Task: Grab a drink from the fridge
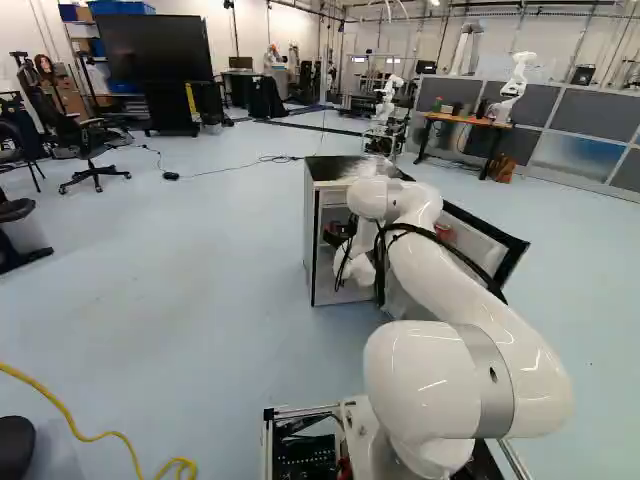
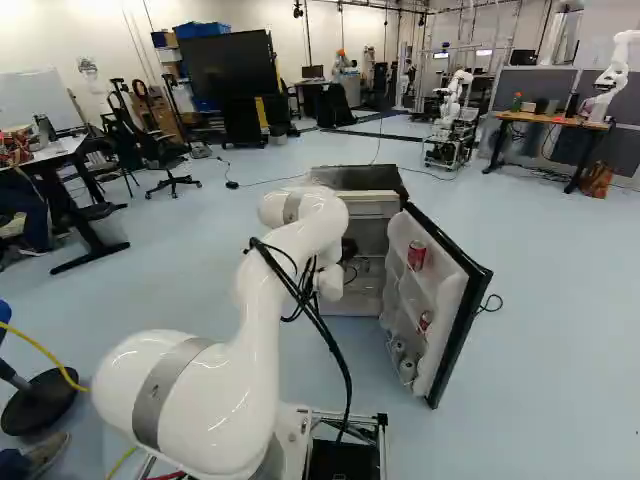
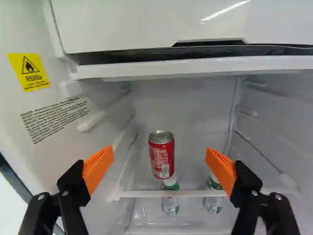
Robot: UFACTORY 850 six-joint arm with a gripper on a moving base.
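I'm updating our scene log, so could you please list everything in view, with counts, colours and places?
Fridge: one, white and black, ahead, open
Fridge can: one, red, on the shelf
Lower containers: two, white and green, below it
Door cans: two, red; two pale ones lower
Warning label: one, yellow, inner wall
Screen: one, black, far back
Chairs: several, black, left
Desk: wooden-topped, back right
Cable: yellow, near left
Other robots: at least two, white, back
Arm: one, white
Gripper: one, black, orange pads, open

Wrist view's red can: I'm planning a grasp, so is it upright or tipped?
Upright: the red can stands on the shelf, its silvery lid uppermost and its sides running straight up.
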